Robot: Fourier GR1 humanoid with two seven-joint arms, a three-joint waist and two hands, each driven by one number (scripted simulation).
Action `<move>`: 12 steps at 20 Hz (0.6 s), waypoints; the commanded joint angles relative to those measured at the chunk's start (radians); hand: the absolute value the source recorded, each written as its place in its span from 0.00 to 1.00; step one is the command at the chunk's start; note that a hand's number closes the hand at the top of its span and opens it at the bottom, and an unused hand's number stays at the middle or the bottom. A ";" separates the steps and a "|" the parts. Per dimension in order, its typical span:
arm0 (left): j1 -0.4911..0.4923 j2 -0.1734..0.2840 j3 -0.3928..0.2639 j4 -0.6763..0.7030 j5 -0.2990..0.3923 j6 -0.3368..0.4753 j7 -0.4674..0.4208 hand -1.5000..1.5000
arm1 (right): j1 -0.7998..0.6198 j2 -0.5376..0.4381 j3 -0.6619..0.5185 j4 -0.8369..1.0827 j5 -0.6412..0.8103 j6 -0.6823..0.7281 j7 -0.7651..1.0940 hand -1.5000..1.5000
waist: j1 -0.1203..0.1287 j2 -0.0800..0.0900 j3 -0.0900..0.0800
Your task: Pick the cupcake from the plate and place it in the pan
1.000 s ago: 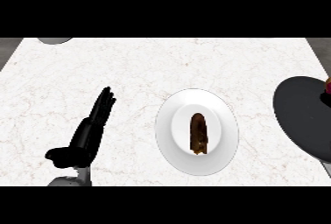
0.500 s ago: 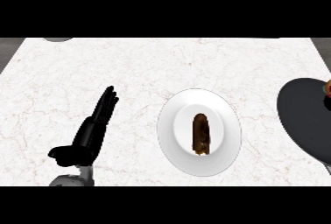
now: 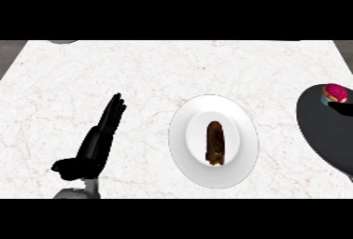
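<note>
Resting at the lower left of the frame, the robot's left hand (image 3: 93,148) lies over the white marble counter (image 3: 172,70) with its fingers straight and held close together, pointing toward the top of the frame, holding nothing. Just right of it, at the frame's center, sits a white plate (image 3: 189,154) bearing 1 long brown pastry (image 3: 216,143). At the right edge, the dark pan (image 3: 324,135) is partly cut off by the frame. The pink-topped cupcake (image 3: 335,93) shows at the pan's upper rim, with a black shape (image 3: 342,108) touching it from below at the frame's edge; whether that is the right hand, and how its fingers stand, cannot be told.
</note>
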 commanded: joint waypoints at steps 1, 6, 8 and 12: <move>-0.024 0.000 0.014 -0.006 0.009 0.003 0.029 0.50 | -0.039 0.026 -0.098 0.027 -0.090 -0.098 -0.168 0.00 | -0.002 0.001 0.001; 0.022 -0.015 -0.012 -0.031 -0.005 0.013 0.039 0.50 | 0.010 -0.011 -0.215 -0.003 -0.251 0.014 -0.293 0.00 | -0.027 -0.009 -0.002; -0.012 -0.020 0.002 -0.014 -0.030 0.043 0.037 0.50 | 0.096 0.007 -0.244 -0.041 -0.305 0.067 -0.342 0.00 | -0.042 -0.013 -0.003; 0.032 -0.010 0.021 -0.042 0.001 0.027 0.034 0.50 | 0.193 0.026 -0.253 -0.224 -0.405 0.245 -0.266 0.00 | -0.060 -0.023 -0.006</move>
